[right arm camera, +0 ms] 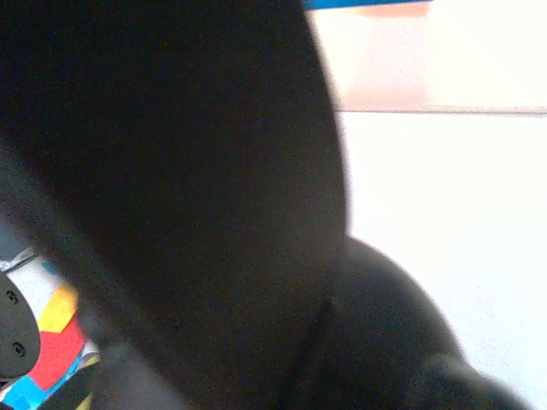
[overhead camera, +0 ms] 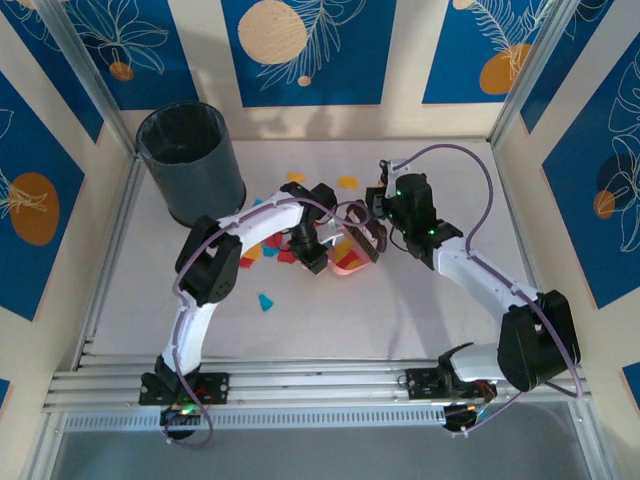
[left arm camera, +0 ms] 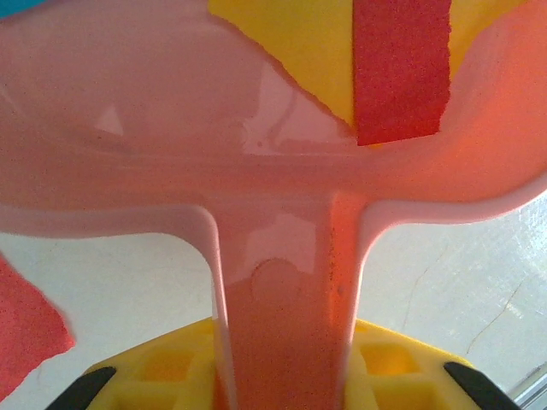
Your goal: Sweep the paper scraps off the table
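Note:
My left gripper (overhead camera: pixel 318 258) is shut on the handle of the pink dustpan (overhead camera: pixel 352 262), mid-table. In the left wrist view the handle runs up between my yellow fingers (left arm camera: pixel 145 376) to the pan (left arm camera: pixel 171 128), which holds a red strip (left arm camera: pixel 402 68) and a yellow piece (left arm camera: pixel 299 43). My right gripper (overhead camera: pixel 380 222) is just right of the pan, holding the brush (overhead camera: pixel 373 238), whose dark body (right arm camera: pixel 214 213) blocks most of the right wrist view. Paper scraps lie loose on the table (overhead camera: pixel 300 320): orange ones (overhead camera: pixel 347 182) behind the pan, a teal one (overhead camera: pixel 265 302) in front.
A dark round bin (overhead camera: pixel 190 165) stands at the back left of the table. Aluminium rails (overhead camera: pixel 320 385) edge the near side by the arm bases. A red scrap (left arm camera: pixel 26 333) lies on the table left of the handle, and more coloured scraps (right arm camera: pixel 55 342) lie by and under my left arm.

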`<state>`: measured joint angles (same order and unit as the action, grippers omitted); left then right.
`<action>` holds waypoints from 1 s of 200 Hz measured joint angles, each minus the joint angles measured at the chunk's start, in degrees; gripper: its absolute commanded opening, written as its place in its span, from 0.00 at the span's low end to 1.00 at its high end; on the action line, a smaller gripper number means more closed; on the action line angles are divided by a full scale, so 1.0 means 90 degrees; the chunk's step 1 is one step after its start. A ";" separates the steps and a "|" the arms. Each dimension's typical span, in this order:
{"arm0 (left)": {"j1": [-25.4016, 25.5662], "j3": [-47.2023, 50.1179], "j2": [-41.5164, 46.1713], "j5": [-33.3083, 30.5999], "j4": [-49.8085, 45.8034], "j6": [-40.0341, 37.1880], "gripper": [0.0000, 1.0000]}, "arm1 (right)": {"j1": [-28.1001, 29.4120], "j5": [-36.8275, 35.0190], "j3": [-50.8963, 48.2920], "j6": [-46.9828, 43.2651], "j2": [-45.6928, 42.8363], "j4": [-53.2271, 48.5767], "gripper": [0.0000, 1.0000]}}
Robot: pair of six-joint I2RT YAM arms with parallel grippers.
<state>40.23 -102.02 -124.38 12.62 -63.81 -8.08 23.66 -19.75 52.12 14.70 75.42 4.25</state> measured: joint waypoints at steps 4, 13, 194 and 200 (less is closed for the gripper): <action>0.0000 0.0010 0.0000 -0.0002 0.0012 0.0000 0.00 | 0.0002 -0.0080 -0.0017 0.0002 -0.0051 0.0002 0.00; 0.0000 0.0034 0.0000 0.0000 0.0032 0.0000 0.00 | 0.0002 -0.0228 -0.0058 0.0005 -0.0146 -0.0002 0.00; 0.0000 0.0797 0.1175 -0.0075 0.0984 0.0027 0.00 | -0.0158 -0.1547 -0.0828 0.0265 -0.0680 -0.0406 0.00; -0.0005 0.0797 0.1241 -0.0078 0.1015 0.0029 0.00 | -0.0158 -0.1547 -0.0843 0.0267 -0.0695 -0.0408 0.00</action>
<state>40.18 -94.85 -113.21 11.92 -54.68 -7.81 22.24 -33.67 44.53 17.10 69.17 0.58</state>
